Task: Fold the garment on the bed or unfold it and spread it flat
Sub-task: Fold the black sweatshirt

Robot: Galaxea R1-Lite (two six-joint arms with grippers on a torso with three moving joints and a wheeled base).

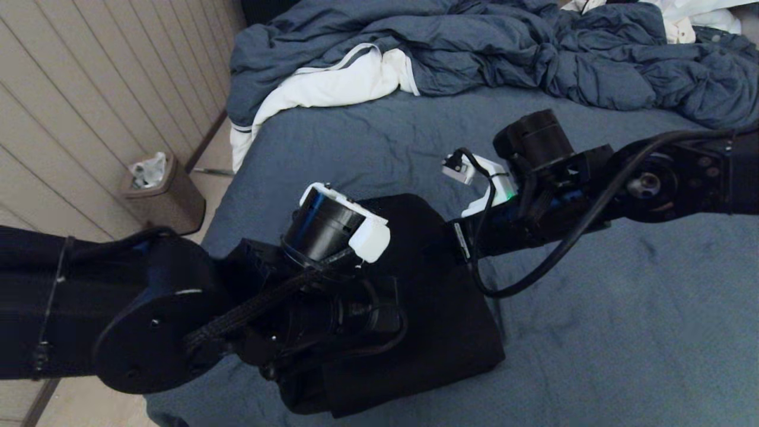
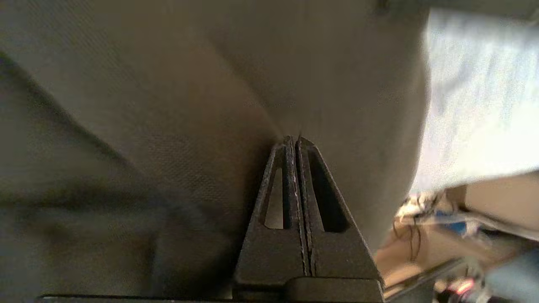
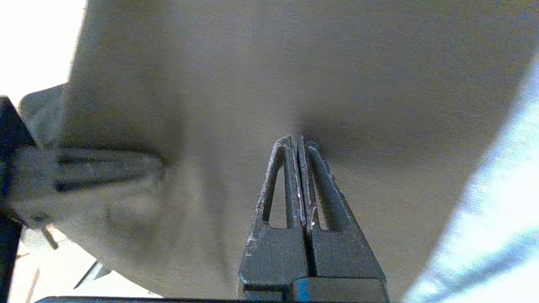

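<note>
While lying folded near the bed's (image 1: 593,332) near left edge, handling soft, limp, light; pinching hoodie (image 1: 439,308) cloth with both claws, left (image 2: 297,141) and right (image 3: 297,141), tips together; gripping at hem corners looking best.

The head camera looks forward and down from above both arms, taking in the bed (image 1: 367,142) as far as the rumpled duvet (image 1: 474,47); each wrist camera sits just behind its closed fingers, pressed very close to the garment (image 1: 439,308) (cloth fills most of both frames); all three share that dark garment, and the right wrist view also catches the left gripper (image 3: 158,168).
</note>
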